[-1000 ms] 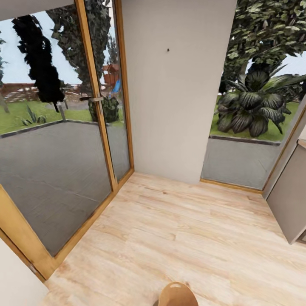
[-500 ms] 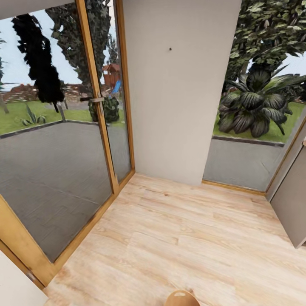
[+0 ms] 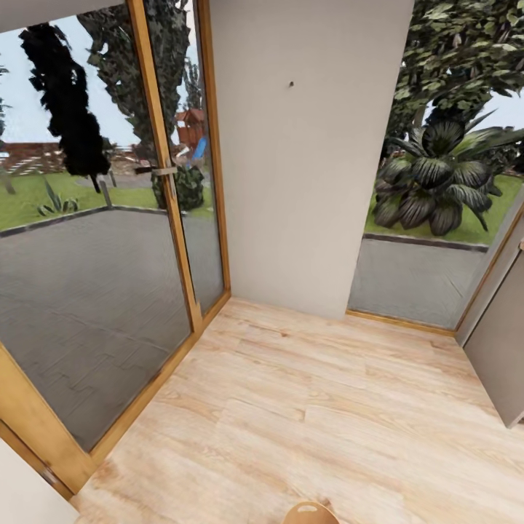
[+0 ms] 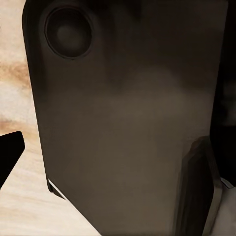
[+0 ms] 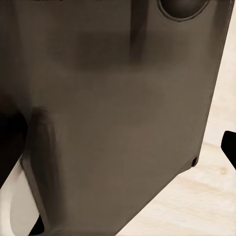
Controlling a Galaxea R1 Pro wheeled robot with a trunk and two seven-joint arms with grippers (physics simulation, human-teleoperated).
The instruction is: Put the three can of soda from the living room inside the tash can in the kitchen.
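No soda can, bin, living room or kitchen fittings are in sight. The head view faces a bare room corner over a pale wooden floor [image 3: 291,415]. A tan rounded shape [image 3: 309,514] peeks in at the bottom edge; I cannot tell what it is. In the left wrist view a dark flat panel [image 4: 128,123] sits very close, with a black tip [image 4: 10,153] beside it over the floor. The right wrist view has the same kind of dark panel [image 5: 118,98] and a black tip [image 5: 229,147]. Neither wrist view lets me judge the jaws.
A tall wood-framed glass door [image 3: 94,276] with a lever handle [image 3: 156,169] runs along the left. A plain white wall [image 3: 298,182] stands ahead, a floor-level window [image 3: 429,240] to its right, and a grey panel [image 3: 502,342] at the right edge.
The whole head picture has shifted slightly to the right, so the camera moved. The tan shape at the bottom edge has sunk lower out of the picture.
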